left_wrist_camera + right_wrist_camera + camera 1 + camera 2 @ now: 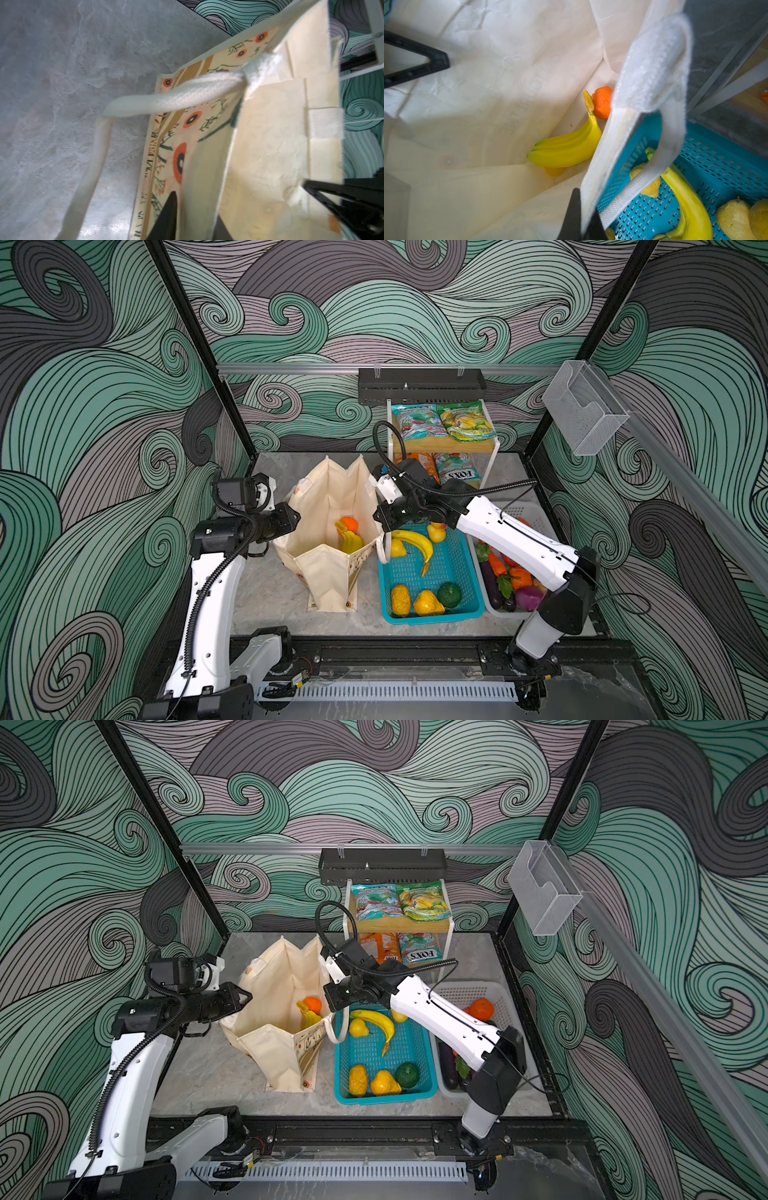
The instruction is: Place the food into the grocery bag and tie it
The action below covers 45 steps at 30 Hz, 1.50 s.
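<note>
Grocery bag [328,497] [278,973] noted upright on the desk [270,593], its mouth spread wide between the two sets of jaws. Left jaws are seen parted and straddling the near rim. In the left wrist view one black finger [166,216] is set against the printed outer face and the other lies over the plain lining, with the cloth [270,145] between them. Right jaws are recorded closed on the opposite rim, the cloth edge pinched at the fingertip [575,216]. A white rope handle [176,97] is looped out from the rim just beyond the left jaws. A second handle [380,551] [654,72] hangs just beside the right jaws. Deep in the bag, below and between both sets of jaws, an orange [351,524] [602,101] and a banana bunch [351,542] [566,147] are found lying just beside each other. A teal basket [432,616] [716,158] is placed just beside the right jaws, on the side away from the bag, with a single banana [415,543] and other fruit in it. A white basket [528,510] of vegetables is set beyond that. Snack packets [413,420] are stacked on a shelf [446,445] behind the right jaws, well apart from the bag.
</note>
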Tool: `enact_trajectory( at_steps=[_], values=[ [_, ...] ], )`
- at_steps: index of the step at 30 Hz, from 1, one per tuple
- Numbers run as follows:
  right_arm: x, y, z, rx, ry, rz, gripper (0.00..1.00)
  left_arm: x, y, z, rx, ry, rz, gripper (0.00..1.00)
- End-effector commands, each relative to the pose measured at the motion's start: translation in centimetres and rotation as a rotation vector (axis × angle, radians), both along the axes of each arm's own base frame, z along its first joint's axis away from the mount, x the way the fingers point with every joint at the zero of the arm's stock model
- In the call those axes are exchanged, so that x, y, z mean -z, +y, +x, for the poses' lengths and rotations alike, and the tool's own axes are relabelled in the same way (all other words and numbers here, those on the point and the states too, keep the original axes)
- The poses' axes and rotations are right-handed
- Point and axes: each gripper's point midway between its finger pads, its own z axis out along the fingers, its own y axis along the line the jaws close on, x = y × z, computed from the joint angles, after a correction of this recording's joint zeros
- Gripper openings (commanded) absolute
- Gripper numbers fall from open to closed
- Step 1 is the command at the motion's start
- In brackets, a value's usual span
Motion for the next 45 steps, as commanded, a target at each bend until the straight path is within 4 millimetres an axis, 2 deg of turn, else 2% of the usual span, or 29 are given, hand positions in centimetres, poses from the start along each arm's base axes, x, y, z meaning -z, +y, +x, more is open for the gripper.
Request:
enact_trajectory(
  at_steps=[1,4,9,10,12,13,14,17,18,20,21,23,26,30,33,35,36,37,41,45],
  values=[
    [-0.7,0.3,0.9,-0.005,-0.044,-0.002,0.0,-2.8,0.6,0.7,-0.01,-0.093,0.032,0.46],
    [-0.7,0.0,1.4,0.012,-0.059,-0.016,0.0,-3.8,2.5,1.8,-0.075,-0.108,0.125,0.67],
    [-0.2,-0.2,1.7,0.02,-0.055,-0.026,0.0,-2.0,2.9,3.0,-0.062,0.023,0.137,0.66],
    [-0.1,-0.2,1.7,0.02,-0.054,-0.03,0.0,-1.6,2.6,3.2,-0.051,0.026,0.131,0.61],
    [-0.1,-0.1,1.8,0.021,-0.055,-0.029,0.0,-1.3,2.5,3.4,-0.048,0.011,0.138,0.43],
    [-0.1,-0.1,1.8,0.021,-0.053,-0.028,0.0,-1.2,2.5,3.4,-0.05,0.008,0.153,0.39],
    [-0.1,0.0,1.9,0.02,-0.052,-0.027,0.0,-1.0,2.6,3.3,-0.053,0.014,0.174,0.37],
    [0.0,0.1,1.9,0.019,-0.047,-0.025,0.0,-0.1,2.5,3.1,-0.045,0.04,0.19,0.41],
    [0.1,0.2,1.9,0.019,-0.047,-0.026,0.0,0.1,2.3,3.1,-0.037,0.042,0.184,0.35],
    [0.2,0.1,2.0,0.019,-0.05,-0.03,0.0,0.2,2.1,3.2,-0.037,0.033,0.178,0.05],
    [0.1,0.1,2.1,0.021,-0.054,-0.03,0.0,0.2,2.0,3.3,-0.038,0.027,0.169,0.0],
    [-0.2,-0.1,2.4,0.033,-0.07,-0.028,0.0,-0.1,1.6,3.4,-0.033,0.004,0.149,0.0],
    [-1.2,-0.4,3.0,0.073,-0.088,-0.005,0.22,0.0,1.9,3.6,-0.06,-0.035,0.151,0.0],
    [-2.1,-0.5,2.8,0.08,-0.095,0.031,0.37,1.2,2.5,3.9,-0.089,-0.033,0.163,0.0],
    [-3.4,-1.4,2.8,0.107,-0.132,0.065,0.56,1.2,2.6,3.9,-0.091,-0.04,0.167,0.0],
    [-5.1,-2.5,2.9,0.141,-0.188,0.1,0.67,0.9,2.7,3.9,-0.097,-0.061,0.177,0.0],
    [-5.9,-3.0,2.8,0.156,-0.215,0.115,0.75,1.0,2.8,3.9,-0.1,-0.07,0.178,0.0],
    [-6.8,-3.8,2.7,0.171,-0.245,0.131,0.98,1.1,2.8,3.8,-0.103,-0.078,0.175,0.0],
    [-10.4,-7.4,2.6,0.242,-0.326,0.187,0.99,1.9,2.1,3.7,-0.074,-0.079,0.149,0.0],
    [-13.6,-13.2,2.8,0.404,-0.392,0.258,0.99,2.6,2.1,3.3,-0.057,-0.076,0.163,0.0]
  ],
)
